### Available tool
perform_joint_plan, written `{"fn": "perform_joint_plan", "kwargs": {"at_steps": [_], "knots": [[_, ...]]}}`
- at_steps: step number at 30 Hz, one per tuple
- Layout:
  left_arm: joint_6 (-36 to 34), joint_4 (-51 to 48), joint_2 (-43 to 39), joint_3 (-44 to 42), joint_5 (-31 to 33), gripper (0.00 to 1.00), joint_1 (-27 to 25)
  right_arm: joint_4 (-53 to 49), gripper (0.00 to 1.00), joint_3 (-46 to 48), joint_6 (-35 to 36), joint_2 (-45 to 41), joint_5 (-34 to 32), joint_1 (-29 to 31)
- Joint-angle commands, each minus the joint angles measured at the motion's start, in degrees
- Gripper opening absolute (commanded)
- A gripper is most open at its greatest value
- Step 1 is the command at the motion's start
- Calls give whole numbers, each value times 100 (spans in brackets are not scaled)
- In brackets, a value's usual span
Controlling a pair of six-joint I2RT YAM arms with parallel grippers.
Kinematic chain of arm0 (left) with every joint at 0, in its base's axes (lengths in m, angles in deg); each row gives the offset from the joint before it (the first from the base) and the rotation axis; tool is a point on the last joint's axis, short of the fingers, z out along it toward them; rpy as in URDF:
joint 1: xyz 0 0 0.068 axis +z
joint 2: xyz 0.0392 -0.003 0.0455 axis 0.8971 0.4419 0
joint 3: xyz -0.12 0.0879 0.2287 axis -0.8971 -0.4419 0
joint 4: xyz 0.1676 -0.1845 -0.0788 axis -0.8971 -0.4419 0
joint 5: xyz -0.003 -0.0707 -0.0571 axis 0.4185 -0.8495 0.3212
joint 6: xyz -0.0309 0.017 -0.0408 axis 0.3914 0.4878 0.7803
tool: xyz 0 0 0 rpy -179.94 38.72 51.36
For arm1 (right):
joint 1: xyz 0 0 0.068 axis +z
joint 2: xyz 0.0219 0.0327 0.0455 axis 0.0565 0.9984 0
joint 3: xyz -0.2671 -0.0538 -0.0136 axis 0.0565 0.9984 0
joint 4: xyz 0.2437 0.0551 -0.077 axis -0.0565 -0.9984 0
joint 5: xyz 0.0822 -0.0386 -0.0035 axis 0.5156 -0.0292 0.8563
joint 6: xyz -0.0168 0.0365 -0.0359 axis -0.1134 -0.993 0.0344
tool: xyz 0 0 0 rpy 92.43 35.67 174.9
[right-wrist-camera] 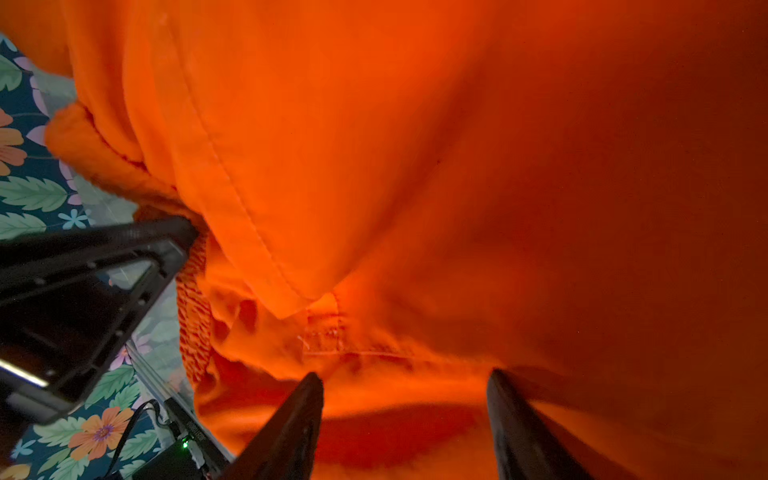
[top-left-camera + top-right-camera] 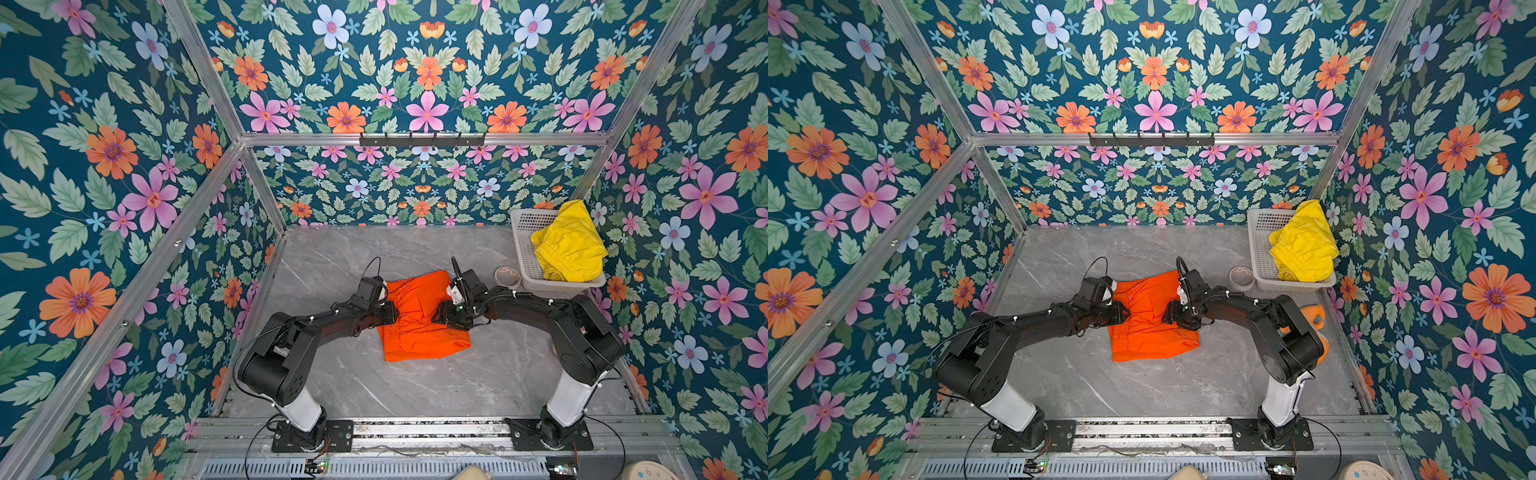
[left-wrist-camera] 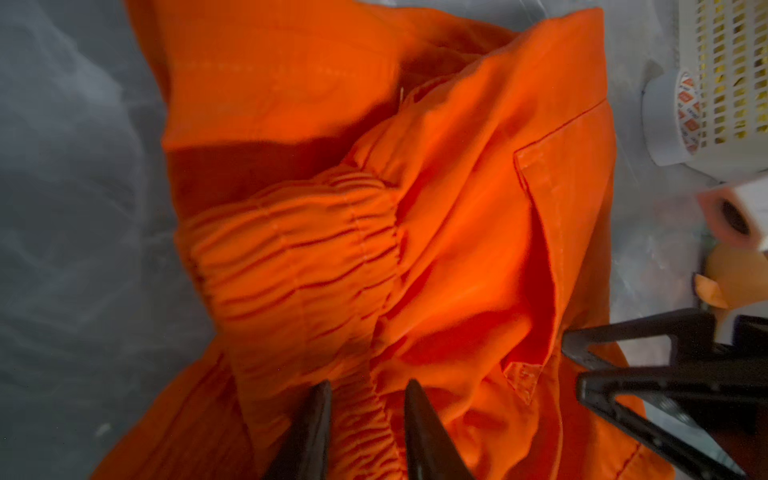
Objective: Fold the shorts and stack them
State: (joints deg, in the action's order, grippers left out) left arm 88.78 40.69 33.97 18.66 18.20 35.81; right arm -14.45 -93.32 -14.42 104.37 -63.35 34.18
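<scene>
Lying loosely folded at the middle of the table (image 2: 332, 257), the orange shorts (image 2: 419, 328) sit between the two arms, which reach in from either side. The left gripper (image 3: 369, 384) is at the shorts' left edge. Its jaws stand a narrow way apart, astride the gathered waistband (image 3: 299, 257), which runs up between the fingers. Whether they pinch the cloth or only straddle it, I cannot tell. The fabric around them is rumpled and raised in folds.

The right gripper (image 1: 405, 374) is at the shorts' right edge. Its jaws stand wide apart over the cloth and hold nothing, with a shadowed stretch of orange fabric between the fingers. The two grippers are near each other but not touching.

The yellow shorts (image 2: 569, 245) lie bunched in the white basket (image 2: 524, 237) at the far right corner of the table, well apart from the orange pair, spilling over the rim on its right side. A tape roll (image 2: 507, 277) sits just beside the basket's near left corner. In a top view, an orange toy (image 2: 1314, 316) shows partly behind the right arm.
</scene>
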Motion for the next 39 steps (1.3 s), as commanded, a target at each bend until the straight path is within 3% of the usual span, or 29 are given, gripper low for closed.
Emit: {"fn": "perform_joint_plan", "kwargs": {"at_steps": [1, 6, 13, 21, 29, 39], "knots": [[-685, -861, -9, 629, 195, 45, 29, 24, 66, -153, -178, -344, 93, -29], [-671, -1771, -439, 1249, 440, 54, -2, -586, 69, -318, -89, -1144, -337, -333], [-28, -2995, -792, 1255, 1899, 69, -464, -893, 69, -15, -53, -1420, -643, -471], [81, -2776, -261, 1015, 1844, 73, -534, -639, 69, 301, -211, -1508, -542, -474], [-37, -2621, 363, 1154, 1954, 72, -534, -631, 69, 458, -213, -1718, -560, -468], [-415, -2565, 838, 1267, 2025, 49, -415, -695, 68, 656, -203, -2125, -767, -467]]}}
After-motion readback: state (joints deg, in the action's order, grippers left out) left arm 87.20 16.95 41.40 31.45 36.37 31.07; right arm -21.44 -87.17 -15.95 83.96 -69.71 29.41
